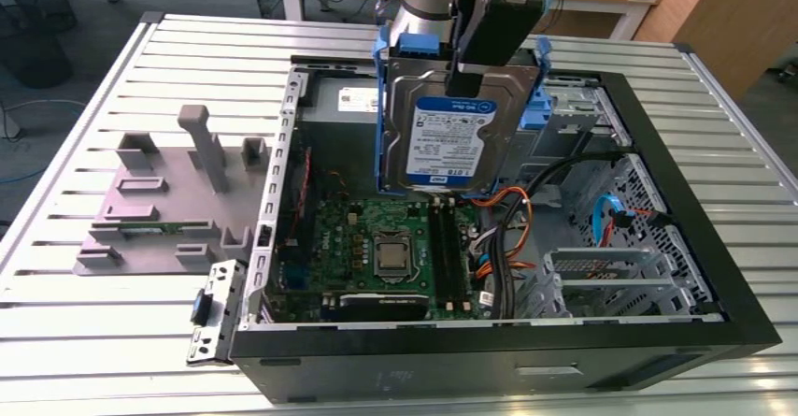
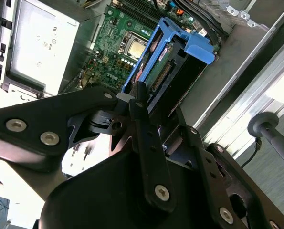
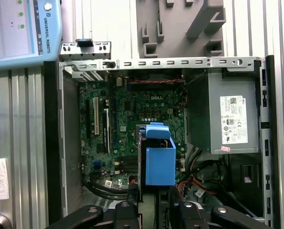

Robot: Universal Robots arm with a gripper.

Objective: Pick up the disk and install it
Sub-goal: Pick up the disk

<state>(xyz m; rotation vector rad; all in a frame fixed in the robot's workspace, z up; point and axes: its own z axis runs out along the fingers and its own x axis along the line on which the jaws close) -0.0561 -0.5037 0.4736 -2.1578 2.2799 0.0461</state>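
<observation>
Fingers (image 1: 468, 72) clenched on upper edge of disk (image 1: 455, 131). Disk hangs upright between them, label facing near side, raised above motherboard (image 1: 362, 238) in open computer case (image 1: 499, 355).

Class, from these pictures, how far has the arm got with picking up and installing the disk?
Done: the silver-grey rectangular disk with blue plastic side rails is picked up. In hand: the black gripper is shut on it, holding it nearly upright above the green motherboard of the open black computer case. Left: it is not yet seated in any bay.
</observation>
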